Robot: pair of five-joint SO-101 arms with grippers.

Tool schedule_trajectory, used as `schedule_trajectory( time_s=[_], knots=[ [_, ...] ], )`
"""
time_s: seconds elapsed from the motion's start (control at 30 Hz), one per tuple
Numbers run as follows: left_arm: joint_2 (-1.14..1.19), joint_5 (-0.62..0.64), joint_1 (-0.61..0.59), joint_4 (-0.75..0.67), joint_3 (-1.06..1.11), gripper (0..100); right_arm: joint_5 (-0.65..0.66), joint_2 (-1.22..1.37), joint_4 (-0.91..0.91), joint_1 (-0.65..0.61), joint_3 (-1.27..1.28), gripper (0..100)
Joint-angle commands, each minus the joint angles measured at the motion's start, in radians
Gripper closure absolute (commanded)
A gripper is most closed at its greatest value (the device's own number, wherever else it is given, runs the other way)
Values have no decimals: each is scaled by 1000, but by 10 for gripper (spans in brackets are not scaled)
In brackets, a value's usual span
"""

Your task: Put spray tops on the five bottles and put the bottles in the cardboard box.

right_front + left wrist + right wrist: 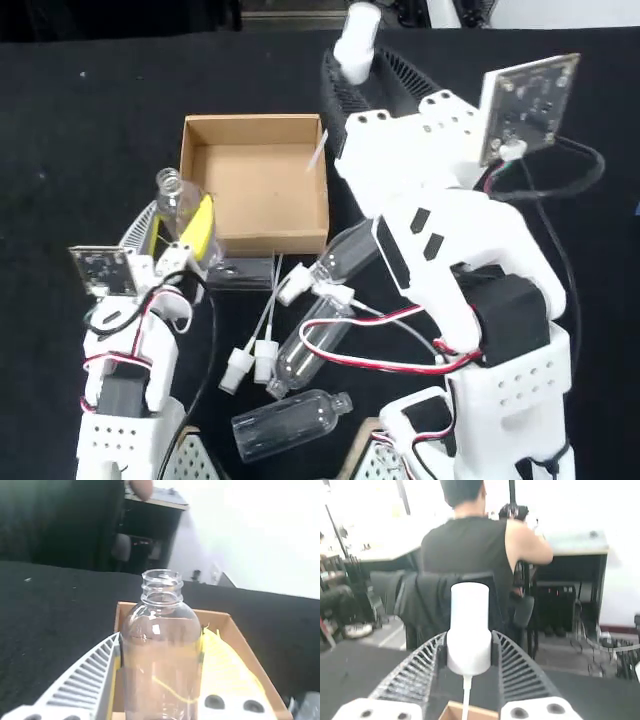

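1. Your left gripper [178, 224] is pinching a bottle [172, 196] around the body. It's upright with the open neck up, just off the near-left corner of the box [262, 243].
2. Your right gripper [357, 60] is clamped on a spray top [356, 35], out at the far side past the box's far-right corner. The tube [317, 152] hangs down over the box's right wall.
3. The bit that matters: the top sits far and right of the bottle neck, with the open box between them. Both long axes look roughly vertical, so I'd line the tube tip up over the neck first, then drop it in.
4. The right arm has the top, so it's probably the one to come near and left.
5. Spare bottles [290, 422] lie on their sides, with loose tops [252, 362] beside them, near of the box between the arms.
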Motion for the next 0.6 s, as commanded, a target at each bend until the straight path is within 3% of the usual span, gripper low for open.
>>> schedule_trajectory(
  time_s=[0.0, 0.17, 0.3, 0.57],
  knots=[
    [-26, -163, 116, 37, -5, 970, -2, -38, -20, -17, -56, 973],
    [-26, -439, 266, 31, -8, 970, -6, -31, 9, -18, -22, 973],
    [-26, -585, 335, -84, 30, 970, -8, -38, -40, -57, 13, 973],
    [-21, -661, 426, -112, 31, 970, -2, -35, -46, -89, 28, 973]
  ],
)
